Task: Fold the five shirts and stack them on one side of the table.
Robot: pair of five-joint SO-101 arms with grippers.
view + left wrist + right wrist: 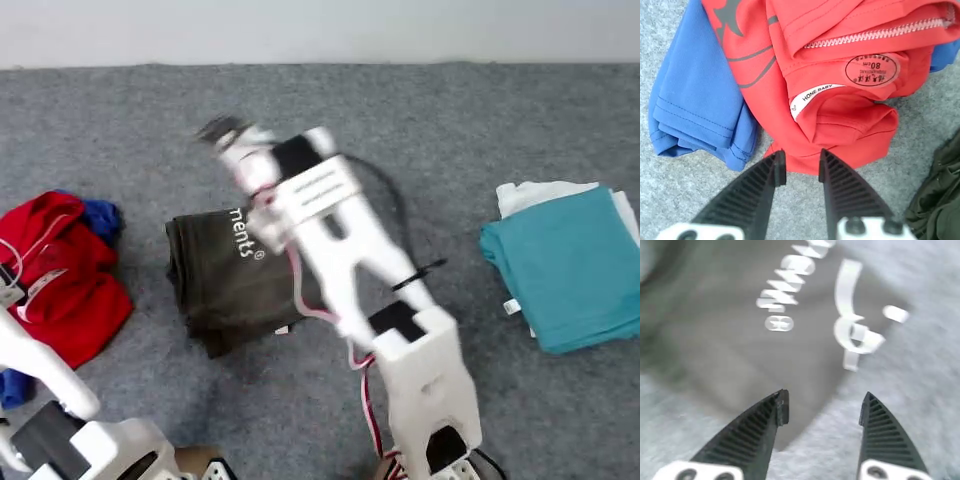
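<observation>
A crumpled red shirt (60,285) lies at the table's left on a blue shirt (100,215). In the left wrist view the left gripper (800,167) hovers open, its jaws a little apart, just off the hem of the red shirt (840,115), with the blue shirt (700,105) beside it. A roughly folded dark olive shirt (225,285) with white print lies mid-table. Above its far edge, the right gripper (225,132) stands open and holds nothing. In the right wrist view the right gripper (826,405) is over the dark shirt (730,340) near the print. A teal shirt (570,265) lies folded on a white shirt (540,195) at the right.
The grey felt table (450,140) ends at a pale wall along the back. The right arm's white body (420,370) crosses the middle from the front edge. The left arm's base (60,430) sits at the front left corner.
</observation>
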